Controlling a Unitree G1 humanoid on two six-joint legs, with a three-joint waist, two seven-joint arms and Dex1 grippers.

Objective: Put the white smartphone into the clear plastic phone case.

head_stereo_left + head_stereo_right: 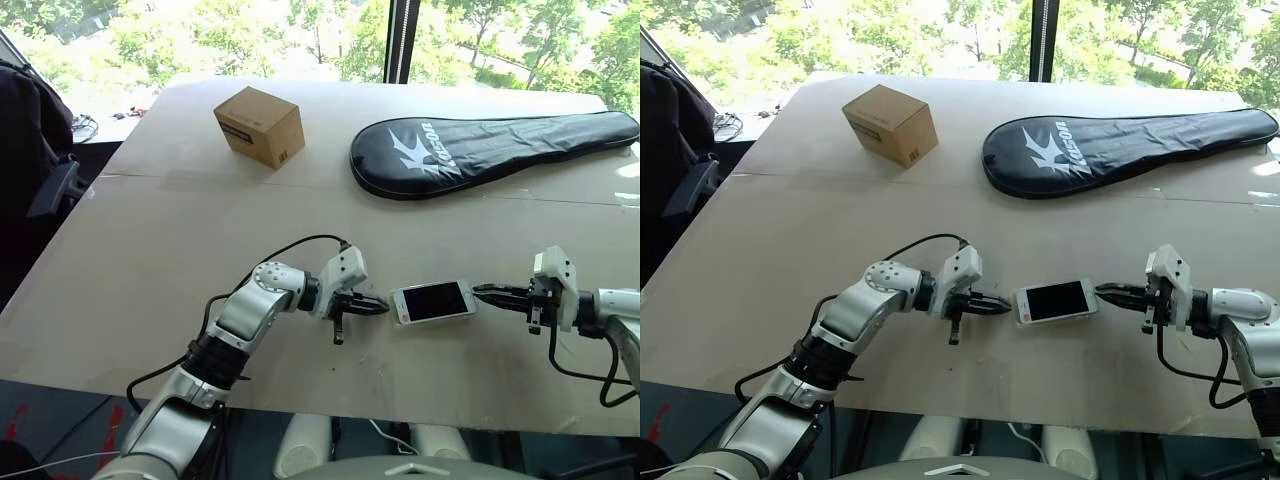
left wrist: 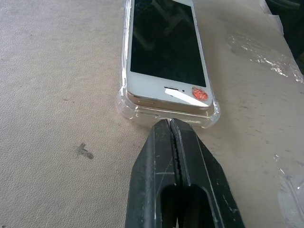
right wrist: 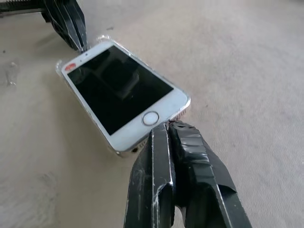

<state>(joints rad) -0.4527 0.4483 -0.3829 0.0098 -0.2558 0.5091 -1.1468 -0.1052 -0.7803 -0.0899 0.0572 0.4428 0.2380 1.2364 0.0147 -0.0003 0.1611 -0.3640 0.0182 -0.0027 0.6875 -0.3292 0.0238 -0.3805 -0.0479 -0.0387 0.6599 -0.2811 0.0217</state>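
Beige worn table (image 1: 180, 270), tall window (image 1: 300, 35), green trees (image 1: 200, 30) outside

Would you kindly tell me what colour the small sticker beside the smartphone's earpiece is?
Red-orange, on the white smartphone with black screen; clearest in the left wrist view.

I stand at a wide, pale beige bench (image 1: 180, 260) whose top is crossed by a seam and marked with small scuffs. Toward its far side rests a cardboard box (image 1: 259, 126), and to the right of it lies a black racket cover (image 1: 490, 150) with white lettering. Beyond the far edge are tall windows (image 1: 250, 35) split by a dark upright frame (image 1: 402, 40), with sunlit green trees outside. A dark chair (image 1: 35, 150) sits at my left.
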